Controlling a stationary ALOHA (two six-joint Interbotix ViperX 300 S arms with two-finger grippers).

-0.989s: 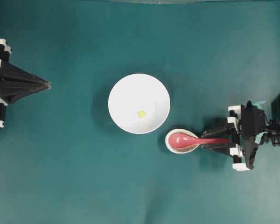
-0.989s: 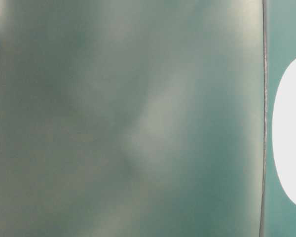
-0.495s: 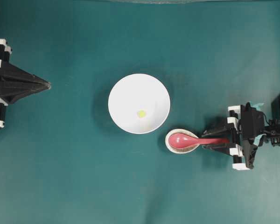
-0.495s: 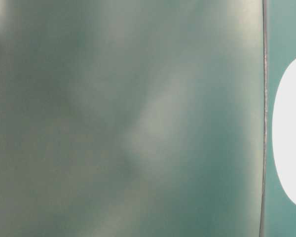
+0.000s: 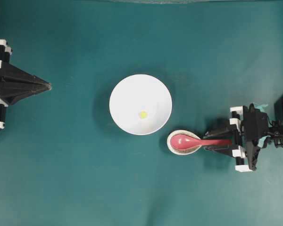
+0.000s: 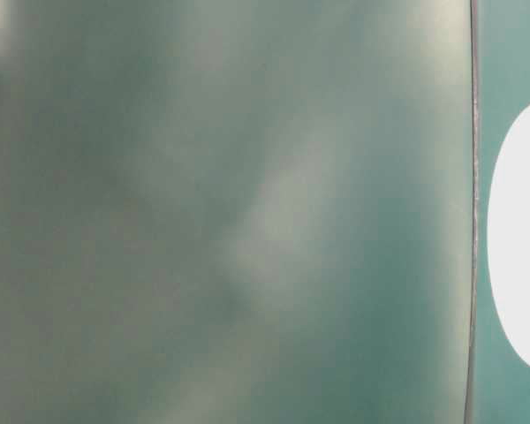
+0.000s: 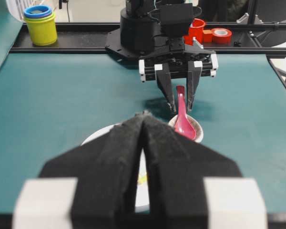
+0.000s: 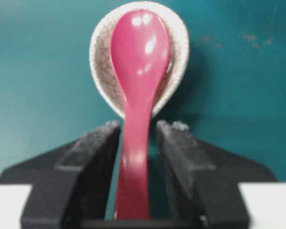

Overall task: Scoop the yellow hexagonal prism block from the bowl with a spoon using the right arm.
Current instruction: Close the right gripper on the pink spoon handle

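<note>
1. The right gripper's [image 8: 137, 138] fingers [image 8: 97, 157] stand open astride the spoon [image 8: 137, 95] handle; the left gripper [image 7: 144, 143] is closed.
2. Grasping step: closing on the handle seems next.
3. The yellow hexagonal prism block [image 5: 143, 114] lies in the bowl [image 5: 127, 89], beyond the fingertips.

A teal mat [image 5: 85, 179] is spread across the whole table. Beyond its far edge, a black rail [image 7: 66, 44] is seen, bearing stacked yellow-and-blue cups [image 7: 40, 24] and tape rolls [image 7: 221, 35].

I see a speckled cream dish [image 5: 184, 141] on the teal table [image 5: 85, 179]; stacked cups [image 7: 40, 24] far left, tape rolls [image 7: 219, 34] far right.
</note>
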